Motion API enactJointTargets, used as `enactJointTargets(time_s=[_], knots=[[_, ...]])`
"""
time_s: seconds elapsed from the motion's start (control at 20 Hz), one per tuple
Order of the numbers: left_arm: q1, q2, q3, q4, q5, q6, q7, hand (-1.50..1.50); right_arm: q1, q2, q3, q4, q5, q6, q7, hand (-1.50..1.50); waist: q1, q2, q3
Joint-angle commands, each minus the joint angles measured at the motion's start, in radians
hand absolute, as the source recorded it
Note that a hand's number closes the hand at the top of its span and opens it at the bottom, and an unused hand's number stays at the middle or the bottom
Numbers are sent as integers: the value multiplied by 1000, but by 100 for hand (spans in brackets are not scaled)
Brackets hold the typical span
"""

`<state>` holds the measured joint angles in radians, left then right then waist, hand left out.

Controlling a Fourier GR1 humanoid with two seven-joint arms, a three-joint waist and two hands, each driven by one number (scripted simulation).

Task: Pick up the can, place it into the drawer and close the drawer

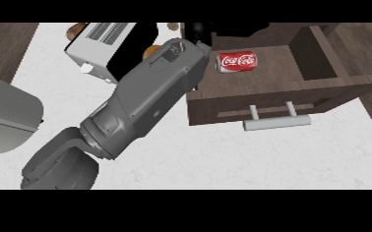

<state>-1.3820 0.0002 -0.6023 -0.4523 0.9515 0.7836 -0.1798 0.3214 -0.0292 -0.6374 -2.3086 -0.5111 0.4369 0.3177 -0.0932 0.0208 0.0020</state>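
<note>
While the red soda can (237, 61) with white letters lies on its side inside the open brown wooden drawer (251, 86), one big grey arm (145, 98) reaches up across the head view from the lower left. Its black hand (199, 31) shows only a little, at the top end of the arm, just left of the can and a bit above it. The picture's top edge cuts off most of the hand, so I cannot tell if its fingers are spread apart or curled together. The can sits apart from the hand, not held by it. Below the can, on the drawer's front, is a silver metal bar handle (277, 122). Left of the arm stands a white boxy toaster (100, 42) with dark slots. At the far left edge, well away from the hand, is a grey rounded shape (16, 115).
</note>
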Motion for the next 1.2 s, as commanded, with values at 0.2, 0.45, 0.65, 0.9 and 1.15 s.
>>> enactJointTargets(time_s=[0.2,0.45,0.65,0.9,1.15], knots=[[-6,0,10,-26,49,-7,-68,-150,-68,-64,-22,-82,242,62,-148,-150,21,1,-1],[-1,0,4,-24,78,-5,-131,-150,-113,-55,40,-117,336,78,-204,-150,17,3,-1],[-35,0,-13,-54,98,33,-113,-150,-189,-76,119,-116,505,68,-224,-150,41,-1,-1],[-43,0,-5,-60,108,31,-115,-150,-301,-85,259,-30,774,37,-259,-150,72,-2,-1],[-81,0,29,-9,94,-3,-82,-150,-408,-78,430,59,1023,-36,-264,-150,93,-4,-2]])
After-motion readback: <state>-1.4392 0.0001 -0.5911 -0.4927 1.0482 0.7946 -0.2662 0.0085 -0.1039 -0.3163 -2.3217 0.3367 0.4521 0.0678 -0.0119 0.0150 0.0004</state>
